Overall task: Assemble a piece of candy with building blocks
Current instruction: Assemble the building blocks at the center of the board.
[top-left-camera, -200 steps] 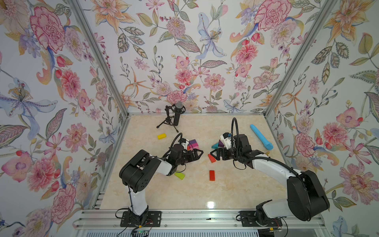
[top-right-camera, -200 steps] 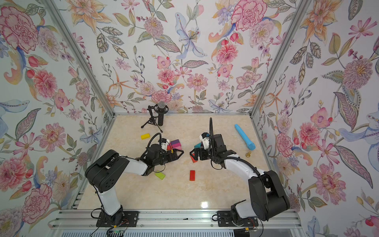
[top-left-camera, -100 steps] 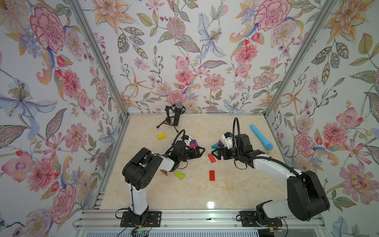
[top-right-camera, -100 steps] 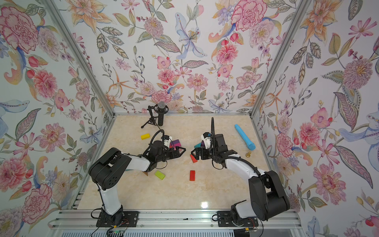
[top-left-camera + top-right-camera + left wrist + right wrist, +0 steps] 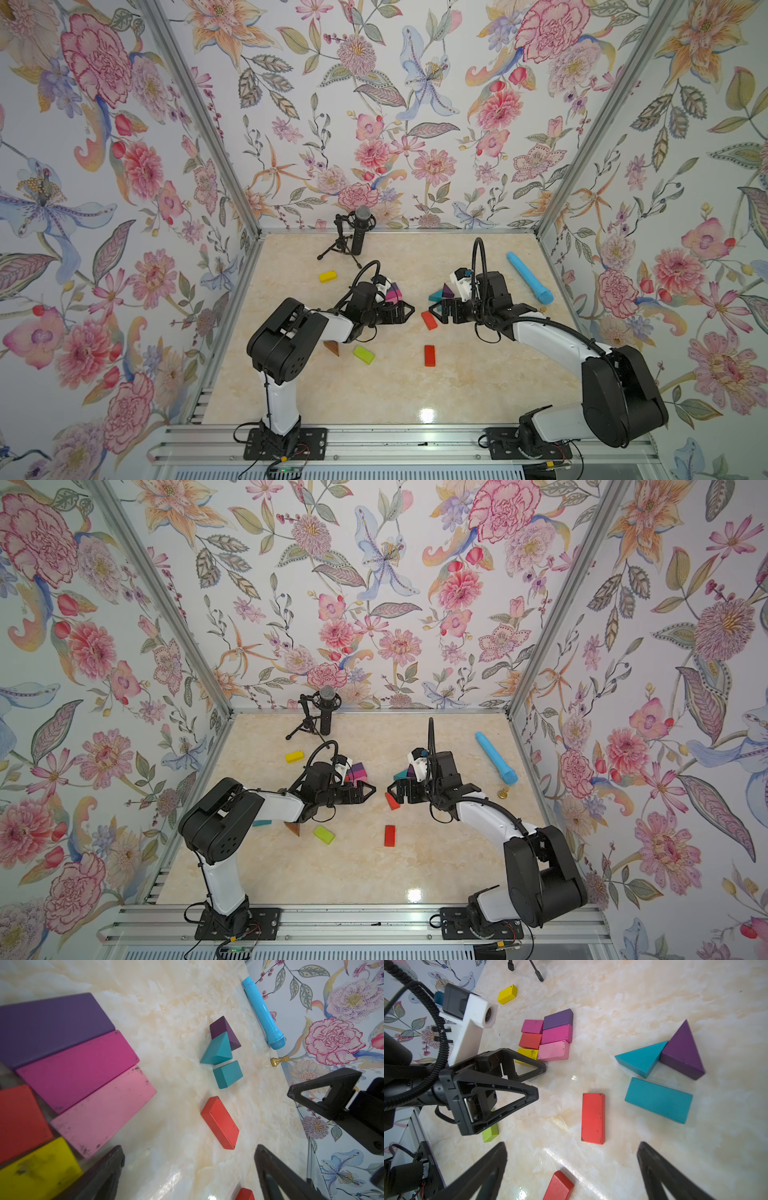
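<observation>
Lettering on the left arm's black base plate (image 5: 430,1160) is white but too blurred to read. Fifteen building blocks lie on the marble table (image 5: 415,386). Six bricks are packed together left of centre. A purple brick (image 5: 558,1019), a magenta brick (image 5: 557,1033) and a pink brick (image 5: 554,1050) form one row. A shorter magenta brick (image 5: 532,1026), a red brick (image 5: 530,1040) and a yellow brick (image 5: 528,1054) form the row on their left. Right of centre, a teal triangle (image 5: 640,1059) touches a purple triangle (image 5: 681,1053), with a teal brick (image 5: 658,1100) just beside them. Two loose red bricks lie at the centre, one (image 5: 592,1119) between the grippers and one (image 5: 558,1186) nearer. A green brick (image 5: 364,355) and a brown triangle (image 5: 332,347) lie near left. A second yellow brick (image 5: 327,276) sits far left, and a second teal brick (image 5: 262,823) shows beside the left arm. The left gripper (image 5: 189,1147) hovers just near of the packed bricks, fingers spread wide and holding nothing. The right gripper (image 5: 572,1144) faces it, equally wide and empty. One light-blue stick (image 5: 528,276) lies far right, one microphone (image 5: 359,232) stands at the far edge, and one small brass piece (image 5: 278,1060) rests near the stick.
</observation>
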Robot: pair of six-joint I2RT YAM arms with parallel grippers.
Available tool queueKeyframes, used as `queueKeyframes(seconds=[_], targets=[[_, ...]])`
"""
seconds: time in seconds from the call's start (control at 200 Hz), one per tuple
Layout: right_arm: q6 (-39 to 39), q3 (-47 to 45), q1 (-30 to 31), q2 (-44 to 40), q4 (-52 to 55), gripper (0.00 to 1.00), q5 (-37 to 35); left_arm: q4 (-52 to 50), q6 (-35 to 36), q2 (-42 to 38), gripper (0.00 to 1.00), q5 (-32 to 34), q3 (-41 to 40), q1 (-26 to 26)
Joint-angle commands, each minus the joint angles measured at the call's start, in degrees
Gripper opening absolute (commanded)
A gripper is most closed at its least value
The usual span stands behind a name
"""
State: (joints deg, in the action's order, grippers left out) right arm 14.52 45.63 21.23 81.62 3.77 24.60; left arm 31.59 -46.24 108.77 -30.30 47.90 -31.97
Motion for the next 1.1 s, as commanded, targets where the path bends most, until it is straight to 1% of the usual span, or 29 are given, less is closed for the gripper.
queueKeyframes(seconds=[0.0, 0.37, 0.58, 0.665, 0.751, 0.891, 0.991, 1.096], targets=[[-0.5, 1.6, 0.0, 0.1, 0.9, 1.0, -0.5, -2.5, 3.3, 0.0, 0.99, -0.9, 0.4, 1.0], [-0.4, 2.7, 0.7, 1.0, 1.1, 1.0, -1.0, -6.6, 7.7, 1.5, 0.99, -0.9, 3.1, 2.6], [-0.4, 3.1, 0.8, 1.5, 1.2, 1.0, -1.1, -6.4, 8.0, 0.5, 0.99, -4.3, 4.3, 2.8], [-0.4, 3.5, 1.0, 1.8, 1.2, 1.0, -1.1, -7.4, 8.4, -1.7, 0.99, -5.5, 4.4, 2.7], [-0.4, 3.6, 1.1, 1.9, 1.1, 1.0, -1.1, -10.8, 9.5, -5.4, 0.99, -5.5, 3.4, 2.7], [-0.5, 3.5, 1.3, 1.8, 1.1, 1.0, -1.3, -19.3, 12.7, -11.5, 0.99, -1.8, 0.0, 3.1], [-0.6, 3.8, 1.5, 2.4, 0.8, 1.0, -1.2, -19.0, 12.0, -13.8, 0.99, -1.4, -3.9, 4.2], [-0.6, 3.8, 1.9, 2.4, 0.6, 1.0, -1.2, -18.6, 11.5, -15.0, 0.99, -1.3, -6.0, 4.1]])
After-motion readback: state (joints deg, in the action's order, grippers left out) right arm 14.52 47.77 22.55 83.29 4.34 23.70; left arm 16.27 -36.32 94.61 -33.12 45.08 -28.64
